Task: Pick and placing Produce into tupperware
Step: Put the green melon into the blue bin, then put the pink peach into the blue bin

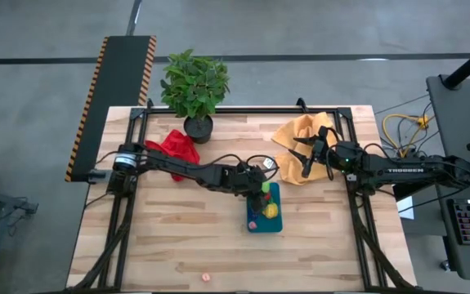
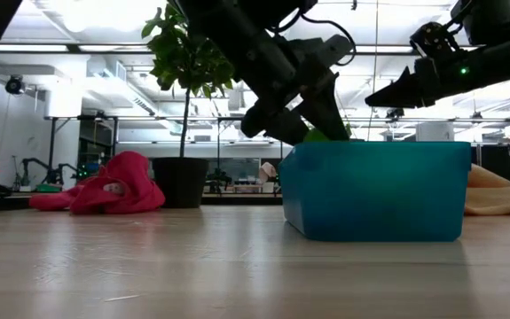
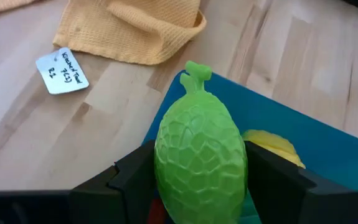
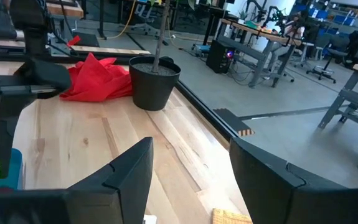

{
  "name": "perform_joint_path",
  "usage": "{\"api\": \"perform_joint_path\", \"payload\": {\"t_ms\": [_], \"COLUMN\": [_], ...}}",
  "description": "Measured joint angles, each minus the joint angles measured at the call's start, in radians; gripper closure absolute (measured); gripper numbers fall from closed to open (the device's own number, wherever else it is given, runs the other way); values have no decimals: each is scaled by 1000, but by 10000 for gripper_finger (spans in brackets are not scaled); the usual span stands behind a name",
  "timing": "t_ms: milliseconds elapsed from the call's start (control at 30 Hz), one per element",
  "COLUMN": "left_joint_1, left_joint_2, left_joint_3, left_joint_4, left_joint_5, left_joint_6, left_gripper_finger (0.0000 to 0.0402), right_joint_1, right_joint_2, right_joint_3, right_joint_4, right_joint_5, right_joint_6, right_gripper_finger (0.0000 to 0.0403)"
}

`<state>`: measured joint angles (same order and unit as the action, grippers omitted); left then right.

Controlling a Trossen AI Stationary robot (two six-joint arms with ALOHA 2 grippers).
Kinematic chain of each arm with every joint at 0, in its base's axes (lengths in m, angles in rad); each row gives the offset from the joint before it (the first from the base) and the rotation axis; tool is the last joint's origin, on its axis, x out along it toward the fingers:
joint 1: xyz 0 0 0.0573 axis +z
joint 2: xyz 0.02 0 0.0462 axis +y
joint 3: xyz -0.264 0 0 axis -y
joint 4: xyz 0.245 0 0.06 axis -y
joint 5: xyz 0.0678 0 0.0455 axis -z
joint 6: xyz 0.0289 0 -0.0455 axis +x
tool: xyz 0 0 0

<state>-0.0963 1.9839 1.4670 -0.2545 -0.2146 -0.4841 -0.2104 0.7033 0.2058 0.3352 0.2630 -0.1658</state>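
Observation:
My left gripper (image 1: 261,190) hovers over the far end of the teal-blue tupperware (image 1: 277,227), shut on a green bumpy toy fruit (image 3: 200,162) with a short stem. In the low view this gripper (image 2: 301,111) slants down just above the tupperware's rim (image 2: 374,146). A yellow toy fruit (image 3: 272,146) lies inside the tupperware, and a red piece (image 3: 159,210) shows below the green one. My right gripper (image 1: 306,159) waits open above the mustard-yellow cloth (image 1: 293,135), holding nothing. My left gripper pinches the green fruit's rounded body (image 3: 166,168) between its two fingers (image 3: 132,177), one on each side. The stem end (image 3: 194,71) points away from the wrist. The fruit is lifted clear, over the tupperware's far rim (image 3: 166,112); the fingers slant down from the table's left.
A potted plant (image 1: 194,90) stands at the far edge, a crumpled red cloth (image 1: 177,147) beside it. A white tag (image 3: 61,71) lies near the yellow cloth. A tiny pink speck (image 1: 205,276) sits near the front edge. Bare wood lies left and near of the tupperware.

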Motion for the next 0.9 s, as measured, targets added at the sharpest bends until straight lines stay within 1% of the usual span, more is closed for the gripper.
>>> {"api": "perform_joint_path", "payload": {"t_ms": [167,300,367,433,533,733,833,900], "left_joint_1": [0,1,5,9,12,12,15,19], "left_joint_2": [-5,-6,-6,-6,-6,-7,-7,-9], "left_joint_3": [0,0,0,0,1,8,21,32], "left_joint_4": [0,0,0,0,0,11,11,11], "left_joint_5": [4,56,88,126,154,161,158,155], "left_joint_6": [18,51,11,-3,21,54,72,71], "left_gripper_finger": [200,200,196,184,157,97,81,78], "right_joint_1": [0,0,0,0,0,0,0,0], "right_joint_2": [0,0,0,0,0,0,0,0], "right_joint_3": [0,0,0,0,0,0,0,0], "right_joint_4": [-6,-9,-11,-10,-10,-10,-10,-10], "right_joint_5": [0,0,0,0,0,0,0,0], "right_joint_6": [-3,-3,-3,-5,-14,-14,-15,-17], "right_gripper_finger": [197,197,197,197,197,197,197,197]}}
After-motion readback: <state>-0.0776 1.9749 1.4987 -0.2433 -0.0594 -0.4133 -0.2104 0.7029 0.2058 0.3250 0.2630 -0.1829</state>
